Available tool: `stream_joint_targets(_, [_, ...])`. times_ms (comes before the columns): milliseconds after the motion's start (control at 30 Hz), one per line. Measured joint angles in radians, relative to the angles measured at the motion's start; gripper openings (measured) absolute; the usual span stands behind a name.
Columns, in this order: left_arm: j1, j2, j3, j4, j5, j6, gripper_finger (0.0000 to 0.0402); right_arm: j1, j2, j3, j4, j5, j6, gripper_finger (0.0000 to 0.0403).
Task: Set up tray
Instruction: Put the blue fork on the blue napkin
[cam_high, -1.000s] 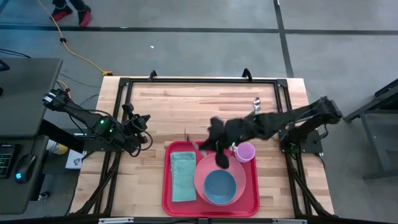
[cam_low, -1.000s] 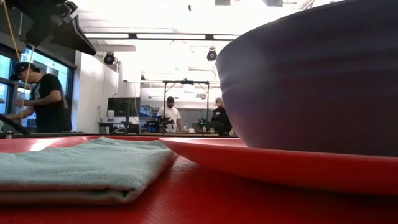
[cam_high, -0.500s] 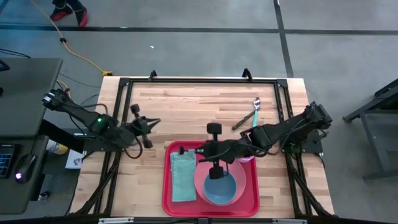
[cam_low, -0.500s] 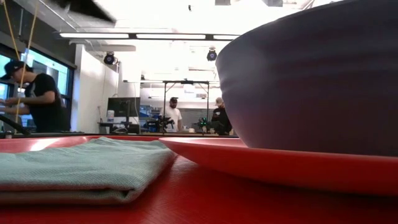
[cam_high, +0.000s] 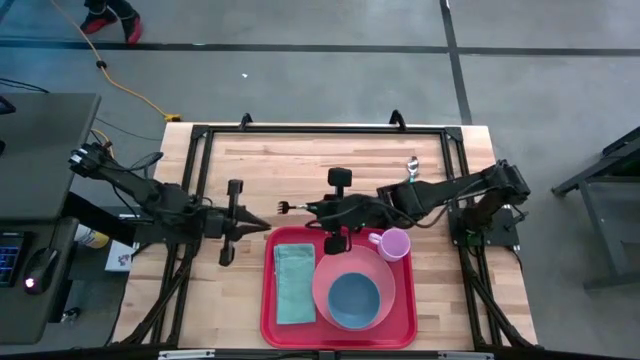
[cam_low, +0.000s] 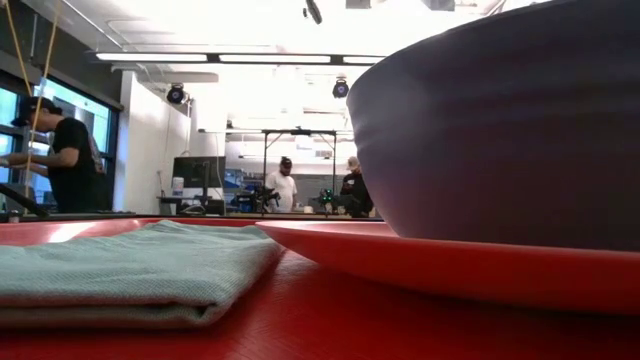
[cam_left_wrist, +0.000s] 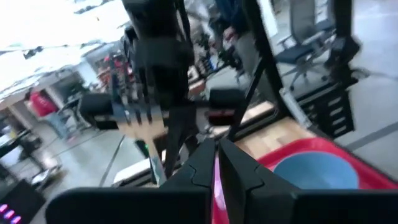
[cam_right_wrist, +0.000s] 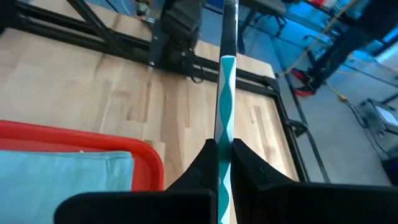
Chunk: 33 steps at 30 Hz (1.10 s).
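Two arms are over the wooden bench (cam_high: 330, 165). The large bright red rectangular plastic tray (cam_high: 272, 320) sits at the near middle of the bench, already carrying a folded pale teal cloth (cam_high: 294, 284) on its left side and a round pink plate (cam_high: 385, 295) with a blue bowl (cam_high: 353, 301) on it to the right. A small lilac cup (cam_high: 394, 244) stands at the tray's far right corner.

The right gripper (cam_high: 312, 209) reaches across just beyond the tray's far edge, its fingers clenched on the teal handle of a metal fork (cam_right_wrist: 225, 118); in the overhead view the tines (cam_high: 285, 208) point leftward, clear of the tray. The fork is held lengthwise between the fingers, judged so that it can be laid flat.

The left gripper (cam_high: 258, 226) hovers just beside the tray's far left corner, fingers nearly closed and grasping nothing visible. Its wrist view faces the fork tines, suggesting readiness for a handover or to steady the piece.

A silver spoon (cam_high: 412, 166) lies on the bench well apart, behind the right arm, not yet placed.

Judgement: the cutlery step is in hand.
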Motion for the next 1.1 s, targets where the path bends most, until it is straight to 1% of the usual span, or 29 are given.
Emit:
stream_joint_targets(133, [0.000,0.035,0.000,0.003,-0.081,-0.004,0.0056,-0.005,0.000,0.000,0.040,-0.040,-0.035,0.0000])
stream_joint_targets(233, [0.001,0.051,0.000,0.003,-0.140,0.003,0.0081,-0.004,-0.002,0.000,0.049,-0.080,-0.044,0.0000])
stream_joint_targets(333, [0.001,0.050,-0.001,0.014,-0.187,0.039,0.0129,-0.005,-0.002,0.000,0.049,-0.075,-0.047,0.0000])
stream_joint_targets(467, [0.001,0.050,-0.001,0.013,-0.240,0.054,0.0207,-0.005,-0.002,0.000,0.050,-0.073,-0.052,0.0000])
stream_joint_targets(567, [0.001,0.050,-0.001,0.041,-0.243,0.056,0.0258,-0.006,-0.002,0.000,0.068,-0.075,-0.065,0.0000])
stream_joint_targets(667, [0.001,0.056,-0.001,0.082,-0.245,0.057,0.0292,-0.007,-0.003,0.002,0.082,-0.081,-0.074,0.0000])
stream_joint_targets(733, [0.001,0.060,-0.001,0.100,-0.245,0.064,0.0302,-0.009,-0.003,0.002,0.087,-0.081,-0.084,0.0000])
stream_joint_targets(800, [0.001,0.062,-0.002,0.129,-0.233,0.066,0.0303,-0.013,-0.003,0.002,0.106,-0.089,-0.093,0.0000])
stream_joint_targets(967, [0.013,0.101,-0.002,0.195,-0.231,0.099,0.0289,-0.026,-0.003,0.002,0.130,-0.137,-0.100,0.0000])
stream_joint_targets(1100, [0.036,0.121,-0.002,0.269,-0.156,0.106,0.0281,-0.026,-0.003,0.002,0.153,-0.144,-0.111,0.0000])
